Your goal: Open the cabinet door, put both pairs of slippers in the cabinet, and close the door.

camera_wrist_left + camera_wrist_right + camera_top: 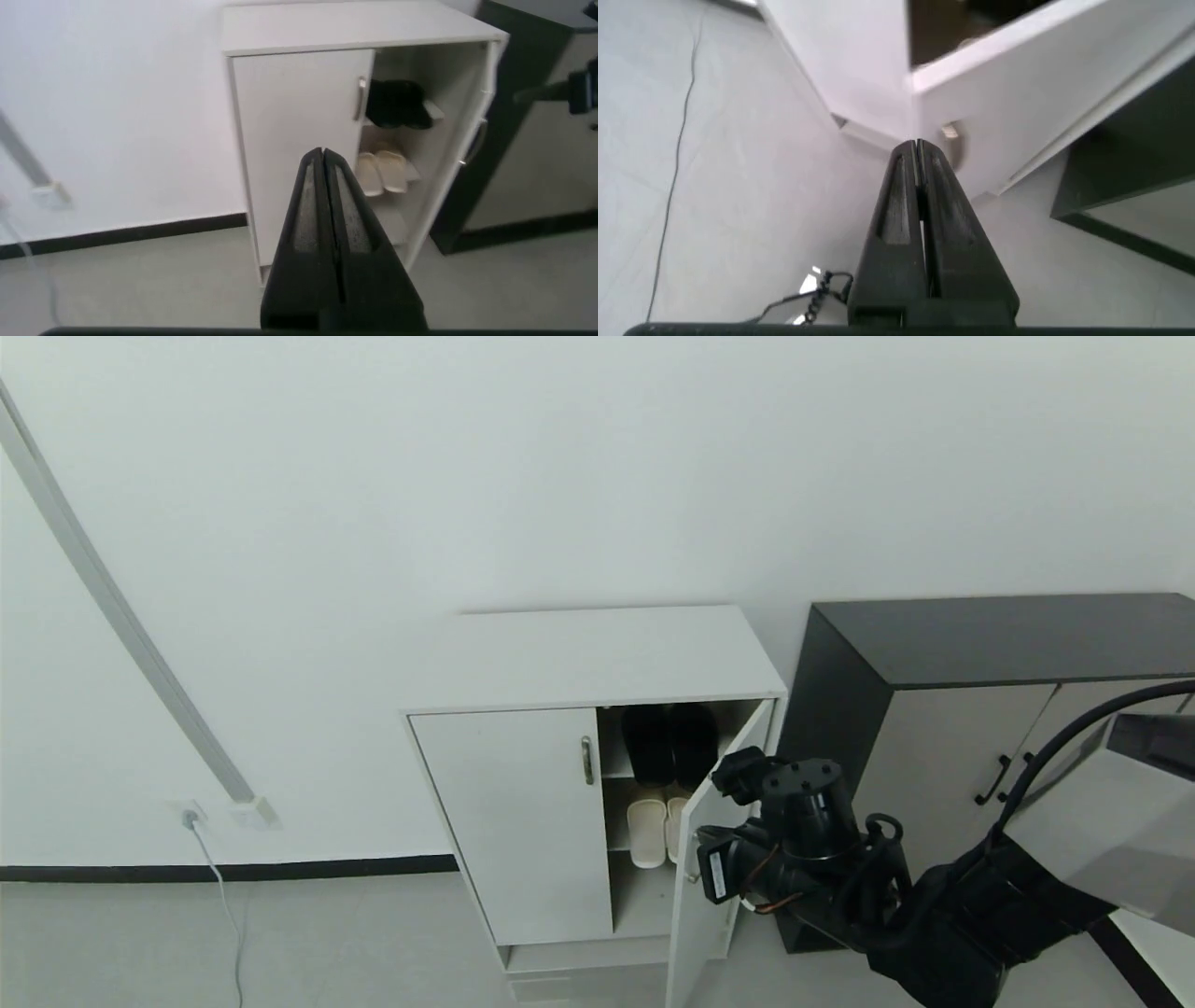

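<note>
Both pairs are in the cabinet [597,658]: black slippers [667,742] on the upper shelf, pale slippers [653,826] on the shelf below, each pair side by side with the toes pointing in. That leaves the door [714,859], I judge. It hangs open on the right-hand side, swung out toward me, white and flat, with its slim metal handle [474,142] upright near the free edge. The left leaf is shut. I expect the door to be a light, stiff panel that swings freely on its hinges. The painted face looks slick, so a flat push on the outer face near the free edge seems safer than pinching the thin handle. Go slowly, as a hard shove could bounce it back. The slippers look soft and light, and sit far enough in that they should clear the closing door. The right gripper [919,145] has its fingers pressed together, empty, low down just beside the door's outer face. The left gripper [321,154] is likewise closed on nothing, well back from the cabinet front.
</note>
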